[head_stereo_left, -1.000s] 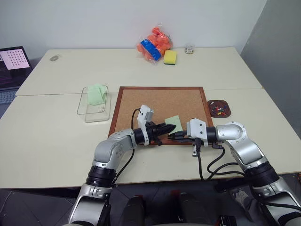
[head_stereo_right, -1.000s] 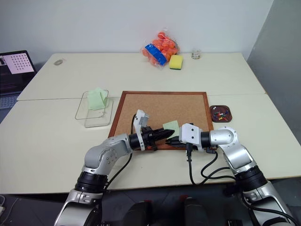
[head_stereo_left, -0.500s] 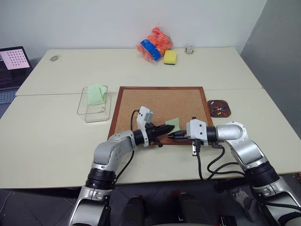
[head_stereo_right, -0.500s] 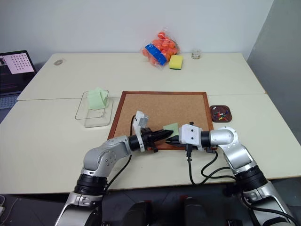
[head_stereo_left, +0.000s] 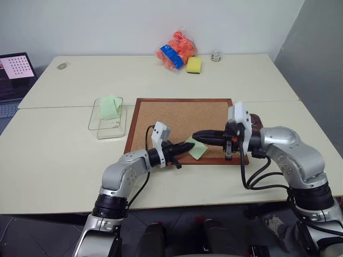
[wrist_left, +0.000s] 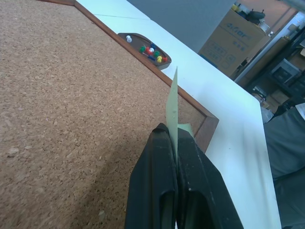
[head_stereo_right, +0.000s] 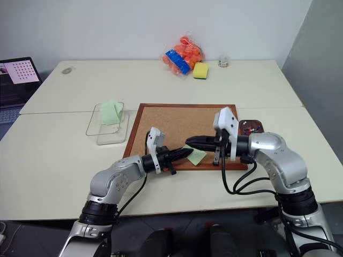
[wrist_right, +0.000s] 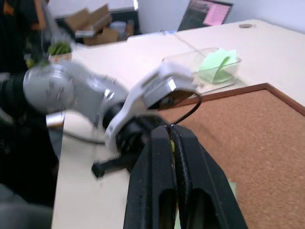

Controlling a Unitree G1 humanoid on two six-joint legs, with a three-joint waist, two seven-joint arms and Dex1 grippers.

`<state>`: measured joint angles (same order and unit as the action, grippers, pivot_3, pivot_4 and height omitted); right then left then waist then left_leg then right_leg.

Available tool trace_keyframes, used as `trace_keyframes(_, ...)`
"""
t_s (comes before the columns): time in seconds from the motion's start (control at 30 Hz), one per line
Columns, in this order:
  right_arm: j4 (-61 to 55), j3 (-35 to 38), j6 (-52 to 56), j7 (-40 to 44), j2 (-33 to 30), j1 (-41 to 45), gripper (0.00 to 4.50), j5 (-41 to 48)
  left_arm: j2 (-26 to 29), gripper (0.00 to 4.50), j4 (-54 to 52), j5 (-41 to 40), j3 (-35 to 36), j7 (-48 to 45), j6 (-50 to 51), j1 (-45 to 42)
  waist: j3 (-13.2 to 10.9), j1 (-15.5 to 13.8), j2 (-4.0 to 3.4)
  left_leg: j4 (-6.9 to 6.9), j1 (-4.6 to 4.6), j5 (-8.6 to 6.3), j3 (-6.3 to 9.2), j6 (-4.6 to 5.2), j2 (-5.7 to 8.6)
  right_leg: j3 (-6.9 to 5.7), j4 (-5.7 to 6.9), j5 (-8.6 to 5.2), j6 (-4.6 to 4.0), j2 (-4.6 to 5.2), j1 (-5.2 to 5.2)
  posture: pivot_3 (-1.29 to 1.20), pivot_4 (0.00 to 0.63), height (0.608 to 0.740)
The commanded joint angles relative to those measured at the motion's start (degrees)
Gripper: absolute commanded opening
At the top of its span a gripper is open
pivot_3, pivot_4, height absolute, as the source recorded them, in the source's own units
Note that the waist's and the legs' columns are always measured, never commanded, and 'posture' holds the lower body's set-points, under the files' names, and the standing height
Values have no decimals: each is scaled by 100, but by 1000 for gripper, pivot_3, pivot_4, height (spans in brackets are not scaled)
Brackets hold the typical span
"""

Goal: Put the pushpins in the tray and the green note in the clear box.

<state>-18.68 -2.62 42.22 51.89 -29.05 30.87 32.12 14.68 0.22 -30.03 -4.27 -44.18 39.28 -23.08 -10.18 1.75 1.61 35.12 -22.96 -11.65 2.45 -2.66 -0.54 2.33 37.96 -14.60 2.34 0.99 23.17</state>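
One green note (head_stereo_left: 196, 148), pinched by the closed left gripper (head_stereo_left: 188, 145); the closed right gripper (head_stereo_left: 197, 135), holding a yellow pushpin, has risen.

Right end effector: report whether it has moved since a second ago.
Yes. The right end effector has lifted off the cork board's near frame and now hangs above the cork, shut, near the green note.

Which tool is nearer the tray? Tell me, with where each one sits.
Right. The right tool hangs over the cork board, its arm beside the tray. The left tool holds the green note at the board's near edge, farther away.
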Motion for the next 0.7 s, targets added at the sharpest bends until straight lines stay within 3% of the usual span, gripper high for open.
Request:
trace_keyframes(0.03,475,518,-96,-860,150,193,0,-219,-78,9,-125,-32,153,137,-166,-101,0,-5,0,0,0,0,0,0,0,0,0,0,0,0,0,0,150,740)
trace_keyframes(0.3,2606,1042,-1230,-2783,222,552,0,-1599,-546,9,-543,-291,381,665,-125,-177,0,-7,0,0,-3,0,-10,0,6,4,0,1,-1,3,4,0,150,740)
trace_keyframes(0.57,3816,1034,-1643,-2963,312,831,0,-1887,-881,9,-718,331,-191,897,-788,-411,0,16,0,-1,-2,0,-19,0,7,14,-2,16,-25,1,4,0,150,740)
trace_keyframes(0.7,4548,1093,-1719,-2962,396,1109,0,-1887,-623,9,-492,1187,-748,787,-1650,-499,0,25,-1,-1,1,0,-21,0,3,17,-1,16,-26,-4,4,0,150,740)
